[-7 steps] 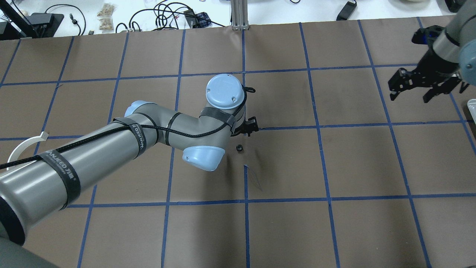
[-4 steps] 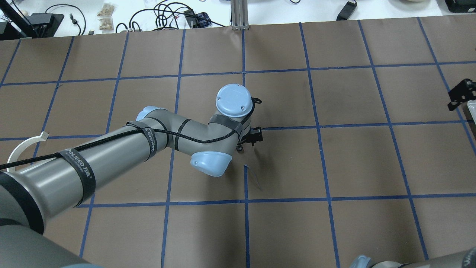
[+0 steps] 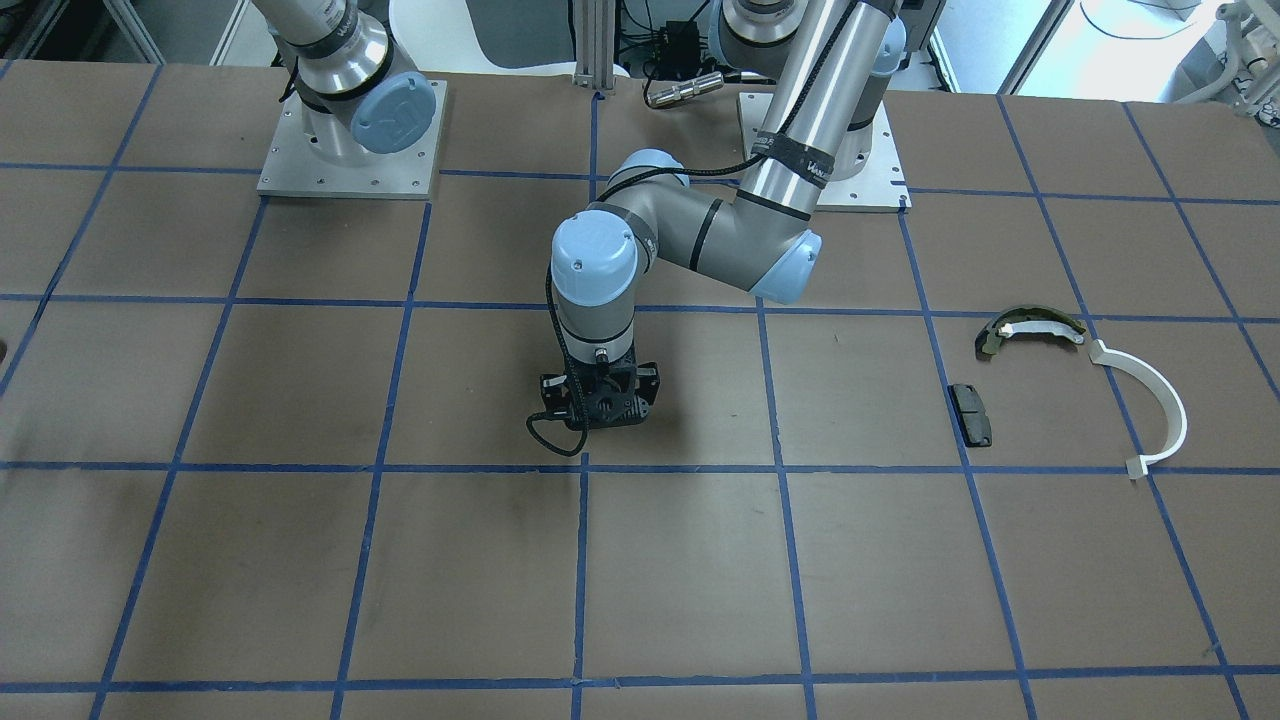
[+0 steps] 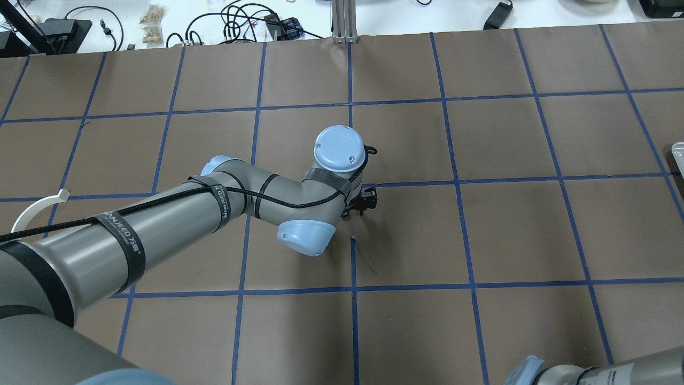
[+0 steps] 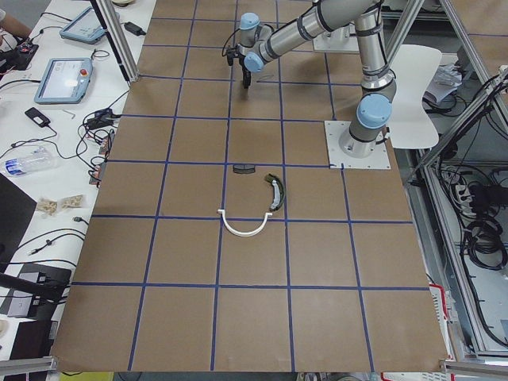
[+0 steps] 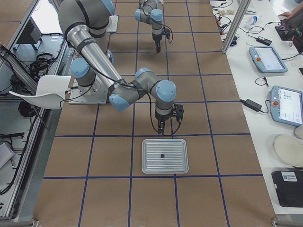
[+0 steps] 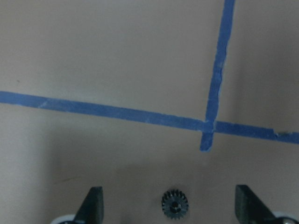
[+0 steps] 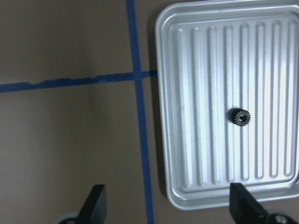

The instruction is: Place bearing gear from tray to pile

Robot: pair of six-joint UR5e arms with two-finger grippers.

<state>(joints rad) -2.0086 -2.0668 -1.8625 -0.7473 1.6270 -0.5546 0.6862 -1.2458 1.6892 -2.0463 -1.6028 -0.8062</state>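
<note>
A small dark bearing gear (image 7: pixel 174 204) lies on the brown table between the fingers of my open left gripper (image 7: pixel 170 211), which is low over the table's middle (image 4: pixel 359 205) (image 3: pixel 598 418). A second gear (image 8: pixel 240 117) lies in the ribbed metal tray (image 8: pixel 187 93). My right gripper (image 8: pixel 169 207) is open and empty, beside the tray's edge (image 6: pixel 162 131). The pile lies far toward my left: a black pad (image 3: pixel 971 414), an olive curved shoe (image 3: pixel 1030 326) and a white half-ring band (image 3: pixel 1152 400).
Blue tape lines cross the brown table cover. The tray's corner (image 4: pixel 678 149) shows at the overhead view's right edge. Cables, tablets and small items lie on the white bench (image 4: pixel 160 21) beyond the table's far edge.
My left gripper has moved right and over the gear on the table, which now sits between its fingers. My right gripper has withdrawn out of the overhead view to the right.
</note>
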